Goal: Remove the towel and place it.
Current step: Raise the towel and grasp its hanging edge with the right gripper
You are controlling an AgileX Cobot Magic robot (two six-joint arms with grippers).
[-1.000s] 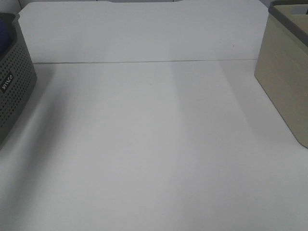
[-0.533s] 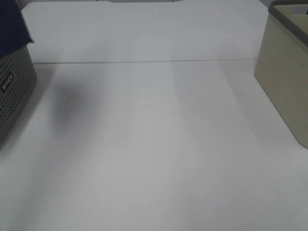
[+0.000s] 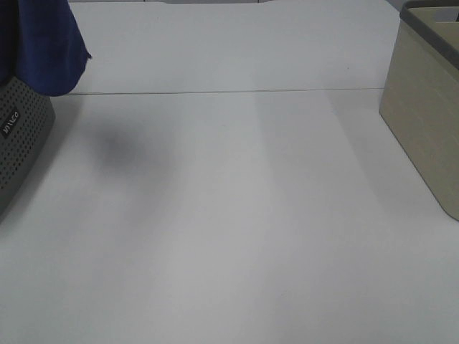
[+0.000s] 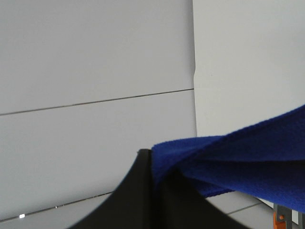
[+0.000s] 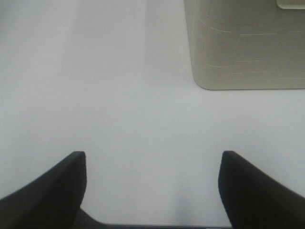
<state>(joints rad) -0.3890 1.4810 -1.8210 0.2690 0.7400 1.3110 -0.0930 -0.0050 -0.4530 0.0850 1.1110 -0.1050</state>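
While towel (image 3: 46,43) hangs, white seamed table (image 3: 237,215), beige bin (image 3: 427,115)

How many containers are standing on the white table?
2. A grey basket stands at the left edge, partly hidden by the hanging towel; a beige box stands at the right edge. Others may lie outside the view.

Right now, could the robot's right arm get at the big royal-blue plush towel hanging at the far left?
Probably not easily. Nothing blocks the white table between, but the towel hangs above the grey perforated basket, pinched in the left gripper, while the open right gripper sits by the beige bin.
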